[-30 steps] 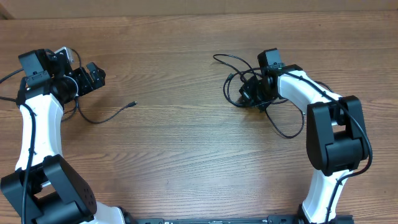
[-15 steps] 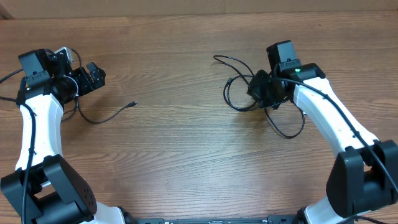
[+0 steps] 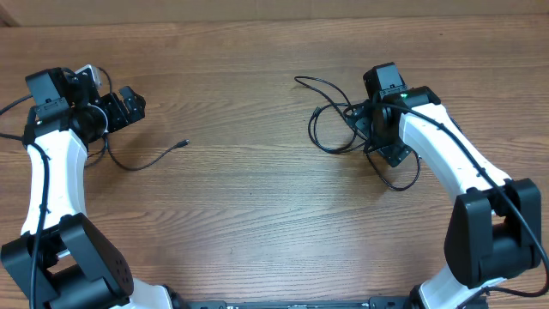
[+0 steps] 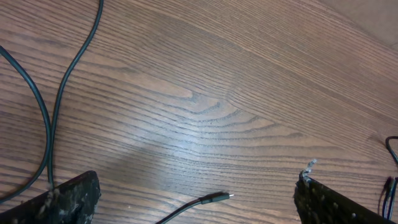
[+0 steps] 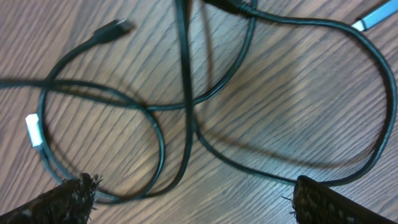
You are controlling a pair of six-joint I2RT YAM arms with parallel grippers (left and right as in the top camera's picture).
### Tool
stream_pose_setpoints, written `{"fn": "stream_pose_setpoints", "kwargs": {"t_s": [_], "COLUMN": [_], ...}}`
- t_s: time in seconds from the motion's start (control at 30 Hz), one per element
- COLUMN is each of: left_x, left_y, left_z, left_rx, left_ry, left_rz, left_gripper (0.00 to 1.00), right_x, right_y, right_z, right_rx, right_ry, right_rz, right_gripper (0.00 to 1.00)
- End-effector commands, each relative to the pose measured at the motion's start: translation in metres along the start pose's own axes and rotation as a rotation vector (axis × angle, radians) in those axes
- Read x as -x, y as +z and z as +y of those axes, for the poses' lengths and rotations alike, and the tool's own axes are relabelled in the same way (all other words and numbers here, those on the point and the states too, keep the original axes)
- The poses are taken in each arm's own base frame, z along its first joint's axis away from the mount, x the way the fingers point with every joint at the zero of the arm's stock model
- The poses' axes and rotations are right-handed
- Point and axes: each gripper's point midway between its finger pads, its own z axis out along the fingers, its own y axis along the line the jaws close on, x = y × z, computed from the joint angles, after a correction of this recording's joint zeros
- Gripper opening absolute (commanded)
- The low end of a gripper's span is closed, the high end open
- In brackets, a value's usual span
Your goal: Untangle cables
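- Black cables, thin and flexible, lie looped and crossed over one another on the brown wooden counter, towards its right side.
- Right pincer hangs directly above this tangle, fingers spread wide, gripping nothing.
- Separate black cord lies on the left side; its small plug end shows between the wide-spread fingers of the left pincer.
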Motion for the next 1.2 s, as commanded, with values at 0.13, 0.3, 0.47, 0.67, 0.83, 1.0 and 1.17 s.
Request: {"fn": "stream_pose_setpoints", "kwargs": {"t_s": [0.13,0.3,0.47,0.67,0.83,1.0,1.17], "left_x": [-0.001,-0.001,-0.001,-0.001,-0.001,-0.001,-0.001], "left_y": [0.002,0.002,0.002,0.002,0.002,0.002,0.002], "left_z": [-0.002,-0.002,-0.002,-0.002,-0.002,-0.002,-0.002], "left_rx": [-0.011,-0.011,-0.011,-0.011,-0.011,-0.011,-0.011], "left_ry": [-0.014,-0.014,-0.014,-0.014,-0.014,-0.014,-0.014], "left_rz": [0.008,0.008,0.008,0.008,0.008,0.008,0.008], "left_gripper": [1.0,0.99,1.0,1.0,0.99,1.0,0.99], "right_x": [0.006,0.008,0.005,0.0,0.002,0.002,0.002], "right_y": [0.005,0.008,0.025,0.044,0.045,0.045,0.045], "right_z": [-0.006,-0.009,-0.01,-0.012,-0.013,-0.013,-0.013], "right_rx": [-0.036,-0.043,-0.018,0.016,0.016,0.016,0.018], "right_ry": [0.046,0.046,0.097,0.108,0.112,0.105,0.105], "right_rz": [-0.039,-0.054,-0.069,-0.075,-0.074,-0.075,-0.076], "right_gripper": [1.0,1.0,1.0,0.96,0.63,0.54,0.54]}}
